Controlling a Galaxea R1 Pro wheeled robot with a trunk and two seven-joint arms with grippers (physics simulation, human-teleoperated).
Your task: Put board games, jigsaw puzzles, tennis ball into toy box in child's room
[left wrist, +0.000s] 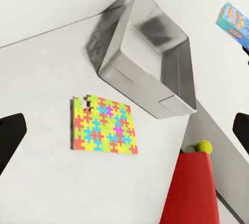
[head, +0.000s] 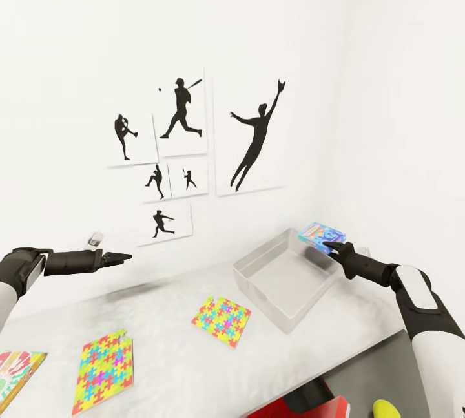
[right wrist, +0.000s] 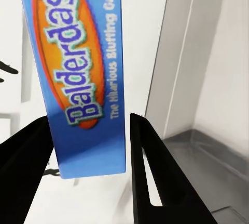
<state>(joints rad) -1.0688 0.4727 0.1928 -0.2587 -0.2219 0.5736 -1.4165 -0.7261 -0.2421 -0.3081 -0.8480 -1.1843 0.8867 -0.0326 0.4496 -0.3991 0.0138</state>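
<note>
So my right hand (head: 330, 247) is clamped on the small blue board game (head: 321, 234), a flat glossy box with "Balderdash" printed in an orange oval, and it's hanging over the far right corner of the toy box (head: 271, 289). From the right wrist cam the box (right wrist: 83, 73) sits between the two black wedge-shaped fingers (right wrist: 150, 172), with the tray's smooth grey inside below it.

The toy box is a shallow, slightly see-through pale grey tray with sloping walls, sitting on the pale matte surface (head: 174, 366) at the right, close to the wall corner. Nothing in it that I can see.

Left hand (head: 119, 256) is out over the left side of the surface, holding nothing, fingers spread wide in its wrist cam.

Two thin jigsaw squares lie flat on the surface: one (head: 221, 320) just left of the tray, the other (head: 103, 371) nearer and further left. At the near left edge there's the swirl-cover game (head: 18, 371). The tennis ball (left wrist: 204, 146) sits beside something red (left wrist: 192, 190), off the right end of the pale top.

Baseball silhouette pictures (head: 181, 146) on the white wall.
</note>
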